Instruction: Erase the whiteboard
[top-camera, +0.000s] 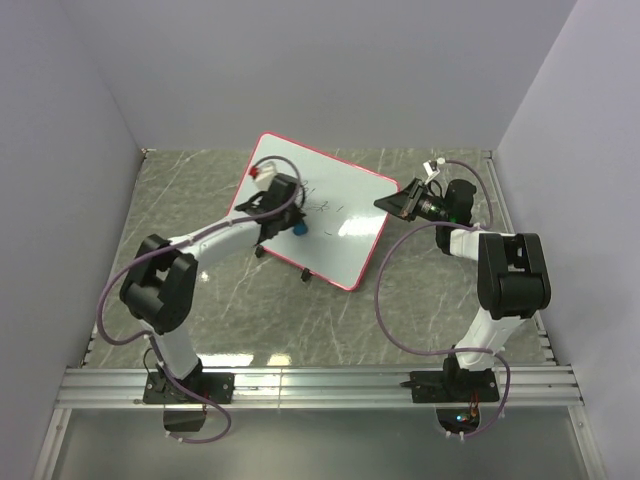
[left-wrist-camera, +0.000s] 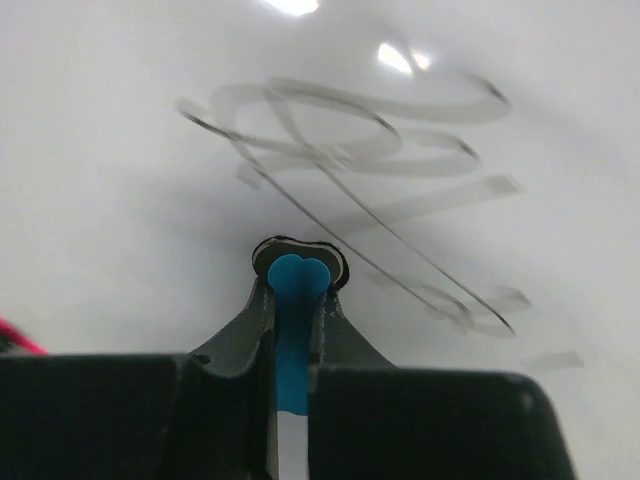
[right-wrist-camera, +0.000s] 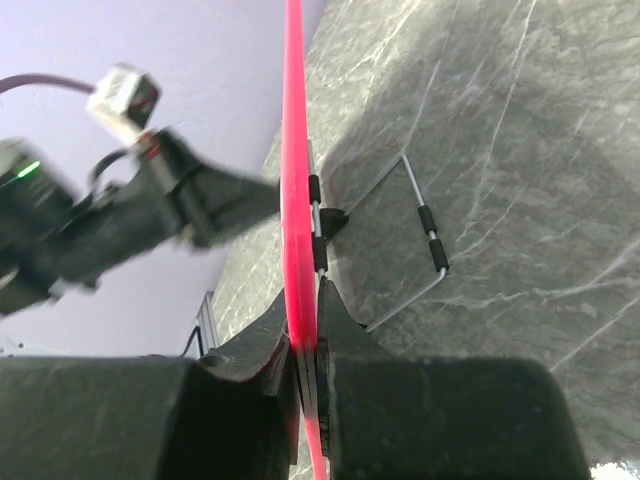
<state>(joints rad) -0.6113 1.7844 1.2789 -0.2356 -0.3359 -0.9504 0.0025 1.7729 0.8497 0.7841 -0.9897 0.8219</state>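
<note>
From above, the scribbles (top-camera: 325, 207) on the whiteboard (top-camera: 350, 235) are too small to read, and the left arm (top-camera: 215, 235) covers its left edge. The left fingers (left-wrist-camera: 240, 330) hide the blue eraser's (left-wrist-camera: 298, 285) lower part. The right wrist camera sees the board edge-on, its face hidden.

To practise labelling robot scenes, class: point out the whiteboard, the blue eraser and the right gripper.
whiteboard (top-camera: 338, 258), top external view, bare white surface.
blue eraser (left-wrist-camera: 297, 278), left wrist view, rounded blue tip.
right gripper (right-wrist-camera: 305, 305), right wrist view, between its fingertips on the pink frame.

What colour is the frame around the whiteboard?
Pink-red thin frame of the large white whiteboard; clearest in the right wrist view.
</note>
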